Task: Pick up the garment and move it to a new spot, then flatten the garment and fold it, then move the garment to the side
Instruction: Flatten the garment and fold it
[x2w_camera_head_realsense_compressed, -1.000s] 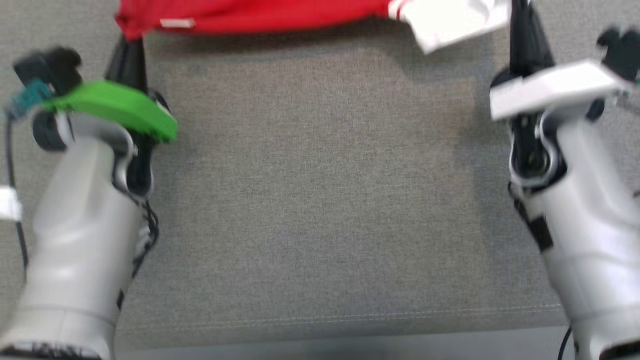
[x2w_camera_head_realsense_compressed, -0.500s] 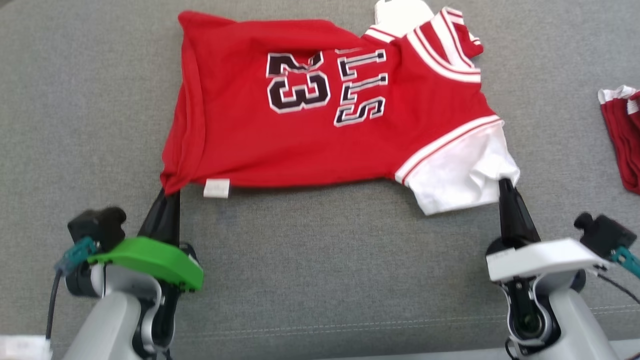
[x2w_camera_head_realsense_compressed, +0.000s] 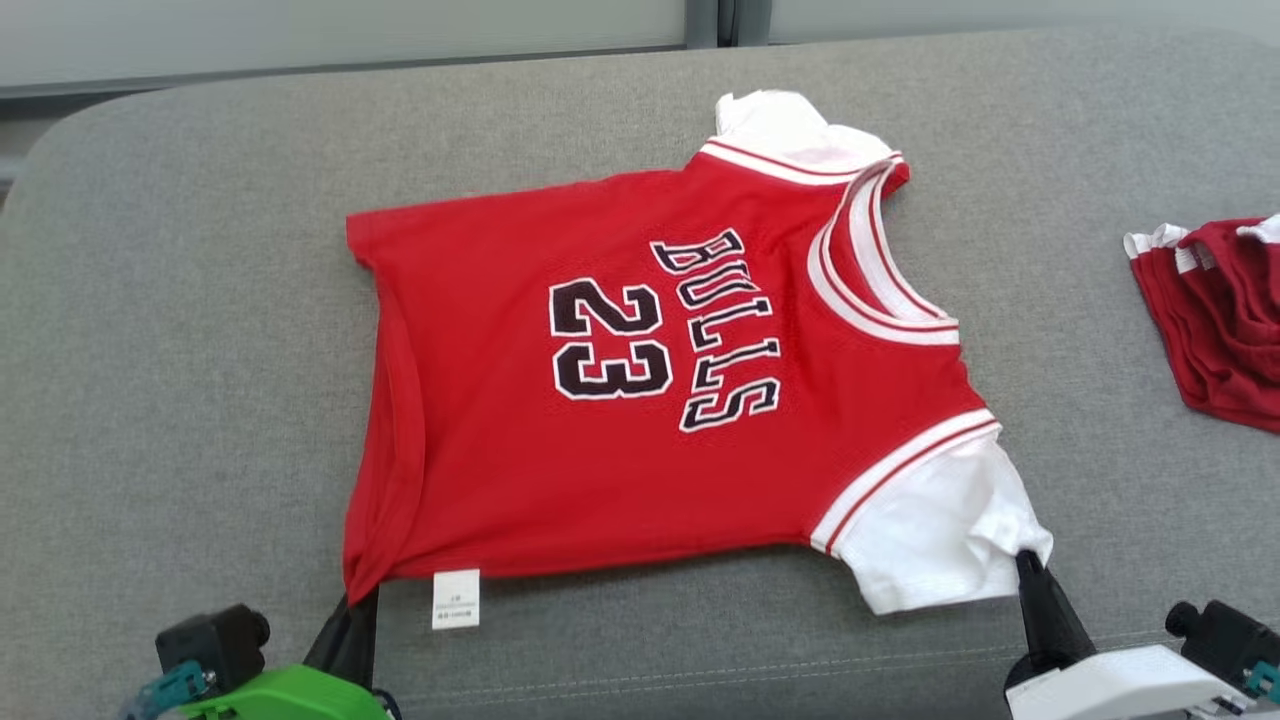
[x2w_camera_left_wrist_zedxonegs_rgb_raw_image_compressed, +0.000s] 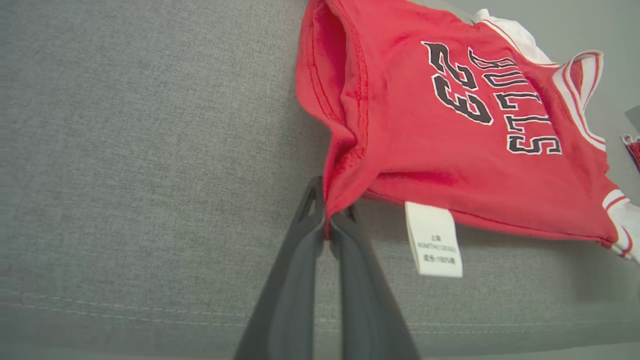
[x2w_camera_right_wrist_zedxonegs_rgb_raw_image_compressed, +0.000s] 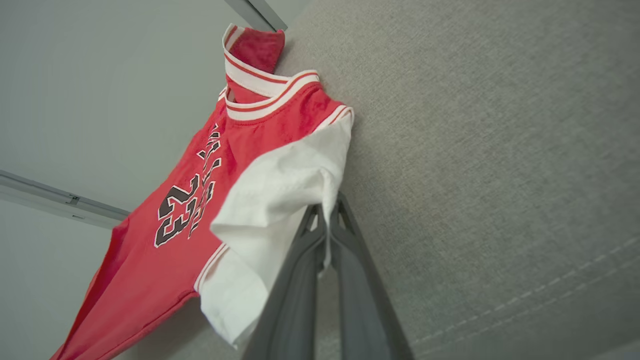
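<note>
Head view: red short-sleeved basketball jersey with white sleeves and black "BULLS 23" lettering (x2w_camera_head_realsense_compressed: 600, 470) is spread front-up near the middle of the grey fabric-covered worktop (x2w_camera_head_realsense_compressed: 180, 350). Neck opening points to my right, hem to my left. Lettering reads sideways from here.

Left gripper (x2w_camera_head_realsense_compressed: 352, 615): I see its two dark fingers pressed together on the near hem corner of the jersey. The left wrist view confirms this. The gripper (x2w_camera_left_wrist_zedxonegs_rgb_raw_image_compressed: 327, 220) has a bunched fold of red cloth (x2w_camera_left_wrist_zedxonegs_rgb_raw_image_compressed: 400, 125) pinched between its tips. A white rectangular care label (x2w_camera_left_wrist_zedxonegs_rgb_raw_image_compressed: 434, 240) dangles from the near hem just beside the fingers; I also see it in the head view (x2w_camera_head_realsense_compressed: 455, 598). The hem edge near the grip looks raised slightly off the worktop (x2w_camera_left_wrist_zedxonegs_rgb_raw_image_compressed: 125, 175), with shadow under it.

Right gripper (x2w_camera_head_realsense_compressed: 1030, 575): clamped on the edge of the near white sleeve (x2w_camera_head_realsense_compressed: 930, 540). In the right wrist view the gripper (x2w_camera_right_wrist_zedxonegs_rgb_raw_image_compressed: 327, 217) holds a thin fold of sleeve (x2w_camera_right_wrist_zedxonegs_rgb_raw_image_compressed: 270, 200) between closed fingers, with the red body (x2w_camera_right_wrist_zedxonegs_rgb_raw_image_compressed: 140, 285) stretching away beyond it.

The far white sleeve (x2w_camera_head_realsense_compressed: 780, 125) lies crumpled at the jersey's far shoulder.

A second heap of red cloth with white trim (x2w_camera_head_realsense_compressed: 1225, 320) sits well apart at the right edge of the worktop.
</note>
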